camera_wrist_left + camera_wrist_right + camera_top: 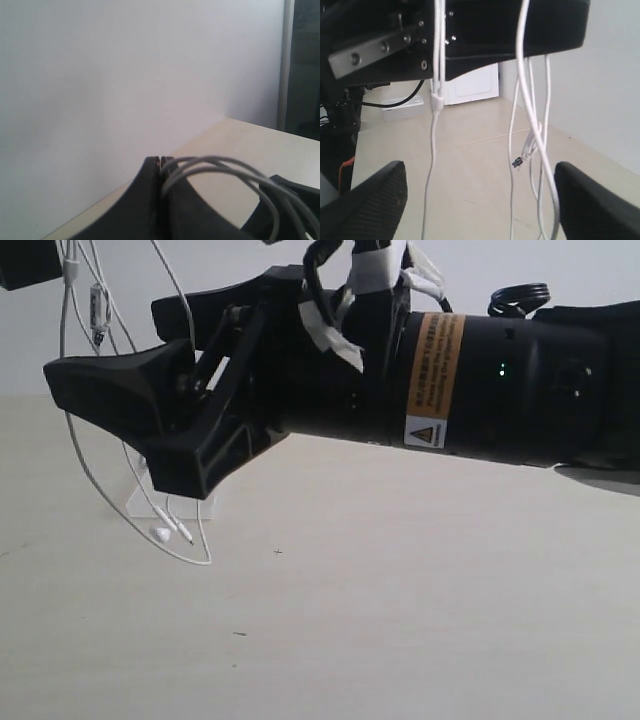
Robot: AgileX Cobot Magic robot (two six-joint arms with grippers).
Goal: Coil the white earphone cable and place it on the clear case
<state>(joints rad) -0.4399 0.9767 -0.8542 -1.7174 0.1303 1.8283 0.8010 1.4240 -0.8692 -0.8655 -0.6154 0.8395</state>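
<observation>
The white earphone cable point(97, 308) hangs in long loops from my left gripper point(30, 265) at the top left. Its earbuds point(160, 533) hang above the table. The left wrist view shows the left gripper point(160, 160) shut on the cable point(225, 165), with strands arching out from the pinched jaws. My right gripper point(103, 340) reaches in from the right, raised off the table, and stands wide open. In its wrist view the cable strands point(434, 150) hang between its fingers point(370, 205), one resting against the right-hand finger. The clear case point(150, 495) lies on the table behind the right gripper, partly hidden.
The right arm's thick black body point(480, 370) crosses the upper half of the exterior view. The pale table point(400, 620) spreads out below it. A plain wall stands behind.
</observation>
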